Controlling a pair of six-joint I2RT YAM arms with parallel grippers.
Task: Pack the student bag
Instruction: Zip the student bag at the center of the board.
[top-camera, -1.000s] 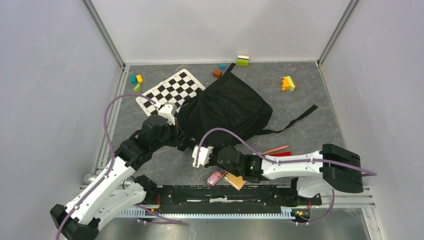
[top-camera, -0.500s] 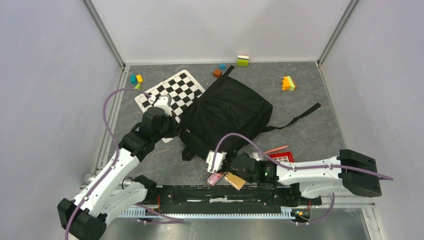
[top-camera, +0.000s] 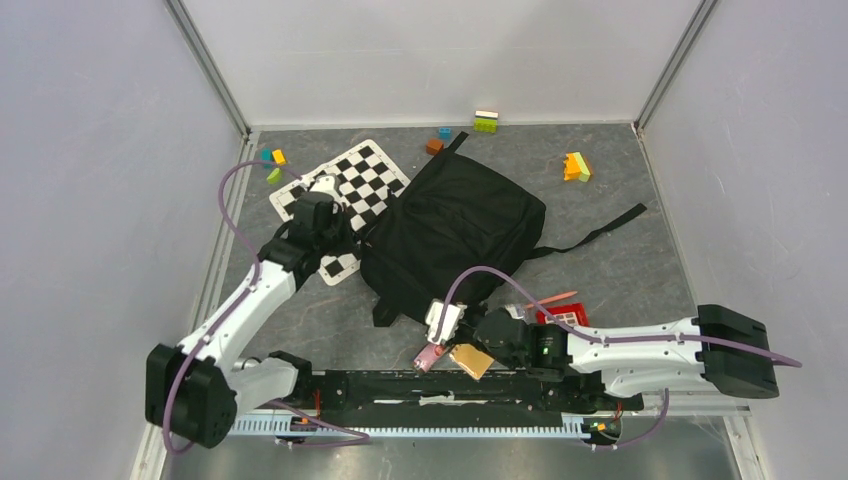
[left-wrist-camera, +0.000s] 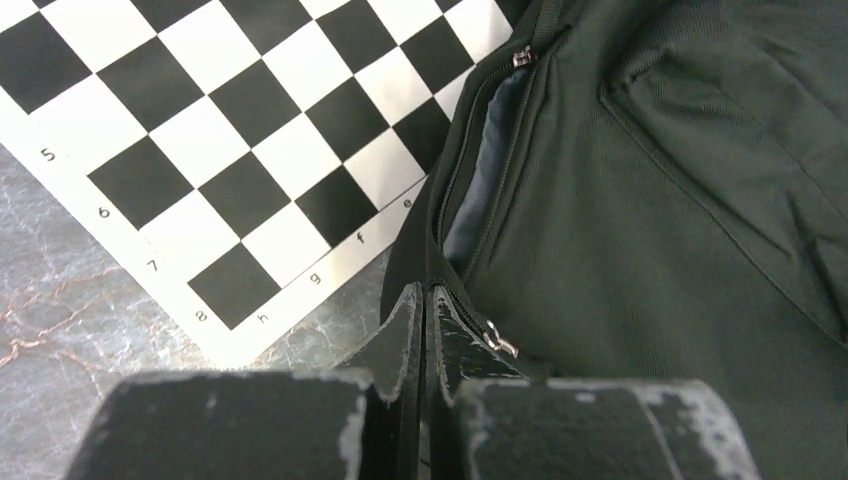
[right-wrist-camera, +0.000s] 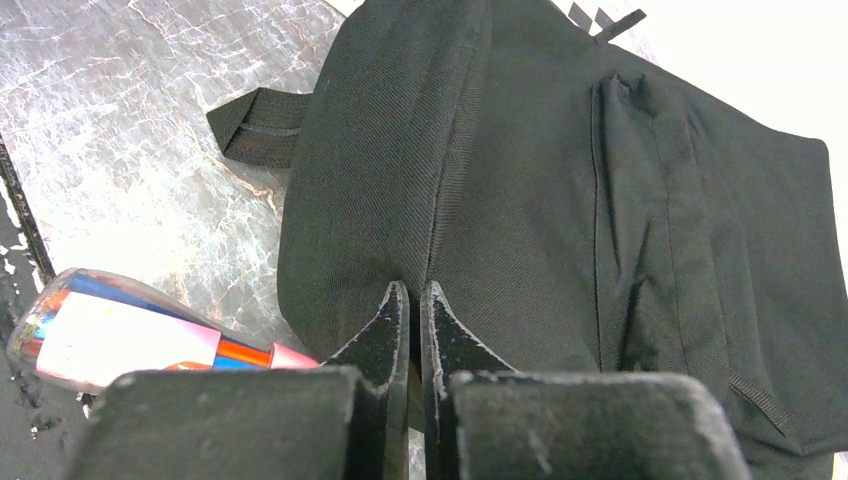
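Observation:
The student bag, a large black backpack, lies flat mid-table with one strap trailing right. My left gripper is at its left edge. In the left wrist view it is shut on the fabric beside a partly open zip with grey lining showing. My right gripper is at the bag's near edge. In the right wrist view it is shut, pinching the bag's bottom seam.
A chessboard sheet lies partly under the bag's left side. Near the front rail are a pink tube, a tan block, a red item and an orange pencil. Coloured blocks sit along the back.
The left gripper has moved back towards the chessboard with the bag's left edge. The right arm slid right and nearer, and the bag's near corner followed it.

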